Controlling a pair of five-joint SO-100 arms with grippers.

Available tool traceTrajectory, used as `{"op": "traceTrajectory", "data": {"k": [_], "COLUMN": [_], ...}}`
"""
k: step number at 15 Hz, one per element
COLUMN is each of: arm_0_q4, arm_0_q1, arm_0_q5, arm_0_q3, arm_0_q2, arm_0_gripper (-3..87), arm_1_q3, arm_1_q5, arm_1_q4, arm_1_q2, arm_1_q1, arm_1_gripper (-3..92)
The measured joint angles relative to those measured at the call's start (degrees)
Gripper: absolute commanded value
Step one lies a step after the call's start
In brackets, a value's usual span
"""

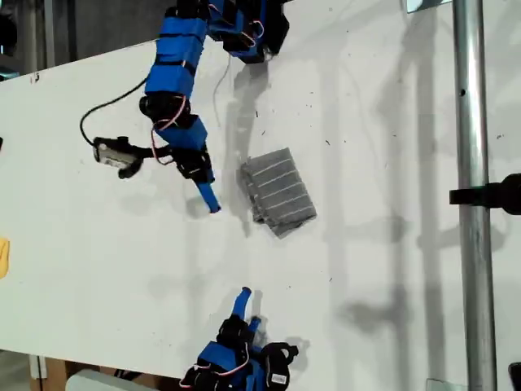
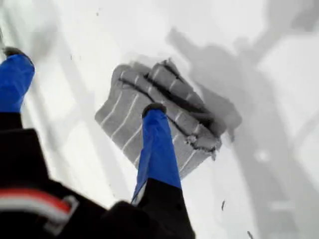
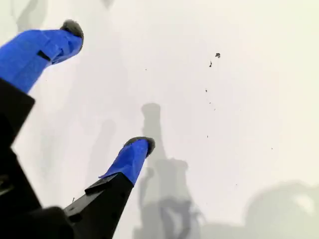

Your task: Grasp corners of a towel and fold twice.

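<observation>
While my first gripper [image 2: 82,82] hangs with its jaws spread wide and nothing between them, one blue finger [image 2: 157,144] shows in front of the towel [image 2: 159,117] in the first wrist view; contact cannot be judged from there. In the exterior view this gripper [image 1: 205,194] sits just to the left of the towel [image 1: 278,192], apart from it. My second gripper [image 3: 107,87] is also open and empty, over bare table [image 3: 239,124]; it sits low in the exterior view [image 1: 242,303], well apart from the towel.

Judgement: both folds look done, so the step in hand is clearing away. To do it well, lift the first gripper straight off and back without dragging a fingertip across the top layer, which would pull the stack open.

Towel: compact rectangular bundle near the table's middle, dark grey with thin white stripes running parallel. Layered edges visible; one end looks bunched and slightly uneven, not a crisp stack.
</observation>
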Motion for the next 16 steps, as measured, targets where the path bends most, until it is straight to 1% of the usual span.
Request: {"op": "traceTrajectory", "data": {"k": [1,3,4,5,7,9,10,11,12,13,14,15,16], "arm_0_q4": [-0.6,-2.3,-3.6,-5.4,-6.8,-7.7,-8.4,-9.4,-9.5,-8.3,-7.1,-6.9,-6.9], "arm_0_q1": [-0.1,-0.6,-1.0,-1.3,-2.6,-3.7,-4.5,-5.1,-5.4,-5.5,-5.5,-5.2,-4.9], "arm_0_q5": [0.0,1.3,2.5,4.6,5.5,5.5,4.6,3.1,1.3,-1.1,-1.1,5.0,16.4], "arm_0_q3": [0.9,3.4,5.7,9.5,16.3,18.2,19.5,22.5,26.4,27.1,27.3,27.6,27.7], "arm_0_q2": [1.5,6.0,10.7,17.7,32.5,34.7,35.3,35.6,35.6,36.3,35.6,35.8,35.8], "arm_0_gripper": [38.3,39.6,35.4,29.1,26.9,26.0,25.3,24.7,24.5,24.4,24.2,24.1,23.3], "arm_1_q3": [4.0,16.3,24.4,34.2,55.7,73.3,78.5,83.8,87.6,88.6,88.6,88.6,88.6], "arm_1_q5": [-0.6,-0.9,-0.6,1.4,7.8,13.4,15.5,17.6,22.6,27.4,27.4,27.6,27.6], "arm_1_q4": [0.1,-0.1,-0.9,-2.1,-3.1,-2.9,-2.1,-0.4,3.0,8.3,9.8,10.5,10.6], "arm_1_q2": [5.6,18.3,26.2,35.6,56.4,71.2,76.0,82.5,87.4,89.6,90.1,90.4,90.4], "arm_1_q1": [3.3,7.9,9.6,10.9,12.7,10.9,11.2,11.4,12.0,13.4,12.1,9.2,7.0], "arm_1_gripper": [35.8,-0.2,-0.2,-0.2,-0.2,-0.2,-0.2,0.8,5.1,5.2,5.9,6.1,6.1]}}
